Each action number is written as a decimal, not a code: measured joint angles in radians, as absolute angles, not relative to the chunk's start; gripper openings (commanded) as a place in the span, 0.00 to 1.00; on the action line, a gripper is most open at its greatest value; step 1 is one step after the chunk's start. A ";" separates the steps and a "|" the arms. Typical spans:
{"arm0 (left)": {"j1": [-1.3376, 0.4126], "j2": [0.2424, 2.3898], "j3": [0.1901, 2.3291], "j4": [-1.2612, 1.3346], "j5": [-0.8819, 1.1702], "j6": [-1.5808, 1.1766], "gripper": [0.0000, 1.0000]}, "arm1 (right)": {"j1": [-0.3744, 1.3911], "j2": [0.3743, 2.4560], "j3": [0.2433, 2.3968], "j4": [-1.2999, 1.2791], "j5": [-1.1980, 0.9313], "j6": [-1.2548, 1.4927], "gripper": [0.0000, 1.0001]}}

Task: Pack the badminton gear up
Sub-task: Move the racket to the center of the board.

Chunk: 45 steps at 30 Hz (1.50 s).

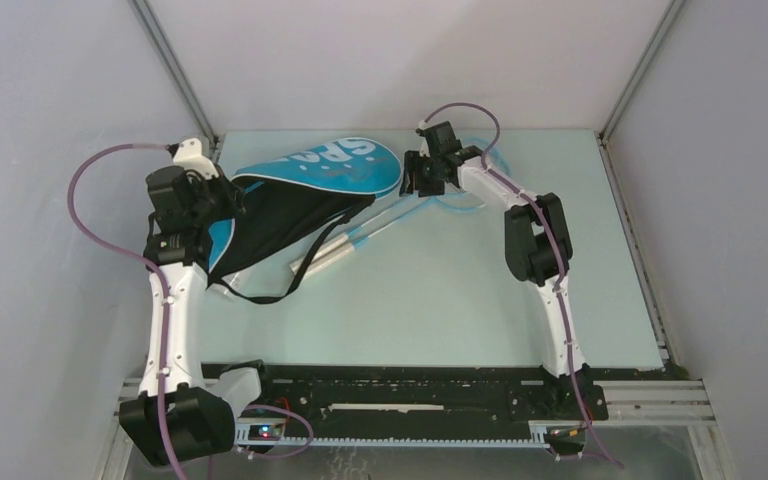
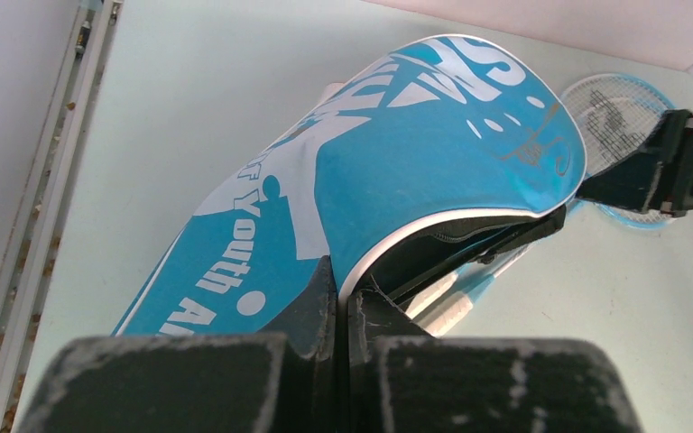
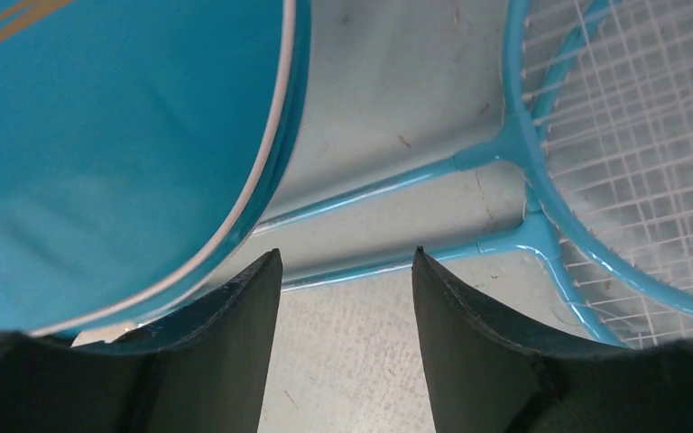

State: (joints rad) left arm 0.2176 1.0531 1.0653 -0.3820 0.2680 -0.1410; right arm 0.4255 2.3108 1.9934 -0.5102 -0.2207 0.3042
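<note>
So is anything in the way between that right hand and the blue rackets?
Nothing visible. The right hand hangs open just over the two racket shafts, with one shaft and bare table showing between its fingers. The blue bag crowds close beside one finger, though.

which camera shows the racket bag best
Left wrist: the racket bag fills the frame, print readable. Top external shows most of it, but small; right wrist catches only a blue edge with white piping.

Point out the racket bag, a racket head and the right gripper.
racket bag (image 2: 397, 153), left wrist view, on its blue printed panel.
racket head (image 3: 632, 117), right wrist view, on the white strings.
right gripper (image 3: 346, 260), right wrist view, midway between its open fingertips.
</note>
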 measured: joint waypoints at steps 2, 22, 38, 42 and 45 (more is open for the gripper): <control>0.218 1.053 1.065 -0.380 0.279 -0.141 0.00 | 0.426 2.329 1.993 -0.525 -0.215 0.325 0.64; 0.218 1.053 1.065 -0.363 0.319 -0.141 0.00 | 0.412 2.471 2.123 -0.576 -0.179 0.431 0.63; 0.218 1.048 1.072 -0.365 0.341 -0.130 0.00 | 0.334 2.298 1.843 -0.590 -0.203 0.312 0.59; 0.218 1.048 1.087 -0.369 0.370 -0.113 0.00 | 0.277 2.243 1.765 -0.622 -0.210 0.231 0.58; 0.218 1.048 1.092 -0.368 0.402 -0.105 0.00 | 0.232 2.207 1.717 -0.648 -0.212 0.166 0.58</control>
State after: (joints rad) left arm 0.2176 1.0481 1.0924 -0.3683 0.4023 -0.1047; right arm 0.2317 2.2074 1.7168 -0.6483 -0.2123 0.1661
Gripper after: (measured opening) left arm 0.028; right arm 0.585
